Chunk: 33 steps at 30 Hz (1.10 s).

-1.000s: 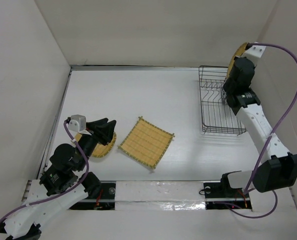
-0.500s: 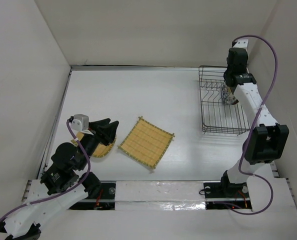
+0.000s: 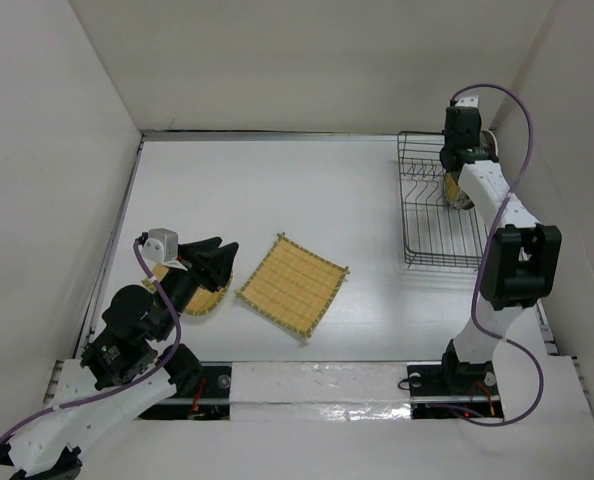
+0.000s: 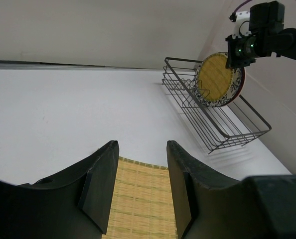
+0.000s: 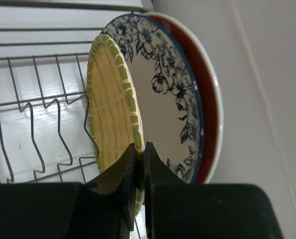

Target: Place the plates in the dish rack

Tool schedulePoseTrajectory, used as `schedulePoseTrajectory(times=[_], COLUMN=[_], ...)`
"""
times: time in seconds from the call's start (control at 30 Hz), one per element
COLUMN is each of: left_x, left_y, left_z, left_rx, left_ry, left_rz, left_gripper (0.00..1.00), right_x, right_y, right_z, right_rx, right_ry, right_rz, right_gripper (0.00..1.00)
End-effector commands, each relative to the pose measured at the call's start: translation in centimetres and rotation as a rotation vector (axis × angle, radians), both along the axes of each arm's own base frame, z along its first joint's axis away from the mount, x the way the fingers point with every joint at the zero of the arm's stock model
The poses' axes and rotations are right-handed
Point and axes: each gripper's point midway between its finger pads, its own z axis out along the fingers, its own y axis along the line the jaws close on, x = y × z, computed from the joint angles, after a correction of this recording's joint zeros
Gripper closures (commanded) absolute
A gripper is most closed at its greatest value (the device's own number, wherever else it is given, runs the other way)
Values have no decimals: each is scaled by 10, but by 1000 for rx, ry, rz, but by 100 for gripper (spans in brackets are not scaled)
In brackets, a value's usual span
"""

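The black wire dish rack [image 3: 443, 264] stands at the back right. My right gripper [image 3: 461, 170] is shut on the rim of a round woven bamboo disc [image 5: 110, 104] that stands upright in the rack. Behind it stand the white-and-blue floral plate [image 5: 163, 99] and the red-edged plate [image 5: 205, 109]. The left wrist view also shows the disc [image 4: 218, 79] in the rack [image 4: 237, 141]. My left gripper [image 3: 212, 262] is open above a second bamboo disc [image 3: 202, 298]. The square woven mat [image 3: 293, 283] lies flat mid-table, between my left fingertips in the left wrist view [image 4: 138, 204].
White walls close in the table on the left, back and right; the right wall runs close behind the rack. The rack's upright wire dividers [image 5: 38, 56] stand left of the held disc.
My right arm has brought the bamboo disc down from above the rack's back right corner into the rack, beside the floral plate. The left arm has not moved.
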Motion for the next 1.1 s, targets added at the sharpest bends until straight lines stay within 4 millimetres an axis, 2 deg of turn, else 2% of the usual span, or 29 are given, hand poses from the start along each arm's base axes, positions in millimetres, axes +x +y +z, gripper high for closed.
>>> schedulePoseTrajectory(times=[0.0, 0.23, 0.27, 0.4, 0.47, 0.53, 0.57, 0.6, 0.7, 0.73, 0.77, 0.8, 0.83, 0.9, 0.97, 1.03, 1.07], left_x=[0, 1, 1, 2, 3, 3, 3, 4, 6, 6, 6, 7, 7, 8, 9, 10, 10], left_y=[1, -1, -2, -1, -2, -3, -3, -2, -3, -3, -3, -2, -1, -2, -2, -1, -1], left_z=[13, 11, 10, 10, 8, 8, 8, 7, 4, 5, 5, 5, 5, 3, 2, 1, 1], left_rx=[-39, -30, -28, -27, -23, -18, -18, -17, -9, -11, -10, -10, -10, -7, -1, 2, 4], left_ry=[-36, -30, -26, -27, -22, -18, -18, -16, -10, -10, -9, -9, -8, -4, 0, 4, 4], left_rz=[1, 0, -2, 1, 3, 1, 2, 8, 11, 11, 12, 20, 26, 26, 28, 37, 40], left_gripper=[59, 59, 59, 59, 59, 59, 59, 59, 59, 59, 59, 59, 59, 59, 59, 59, 59], right_x=[8, 15, 15, 16, 16, 14, 14, 12, 10, 8, 7, 6, 2, -1, -6, -15, -21], right_y=[-9, -2, -6, -3, -1, -1, 3, 2, 6, 5, 11, 19, 19, 35, 45, 60, 66], right_z=[6, -25, -28, -44, -47, -47, -43, -42, -28, -24, -21, -5, -8, 8, 12, 31, 27], right_rx=[-4, 34, 39, 79, 99, 115, 116, 115, 139, 142, 161, 167, 178, 209, 227, 232, 236], right_ry=[-40, -8, -5, 13, -1, -12, -23, -37, -92, -107, -131, -186, -194, -246, -276, -346, -346], right_rz=[-19, 0, -13, -24, -27, -45, -45, -53, -70, -83, -92, -80, -89, -60, -60, -52, -47], right_gripper=[100, 99, 94, 89, 82, 63, 63, 54, 42, 42, 37, 32, 29, 28, 28, 27, 27])
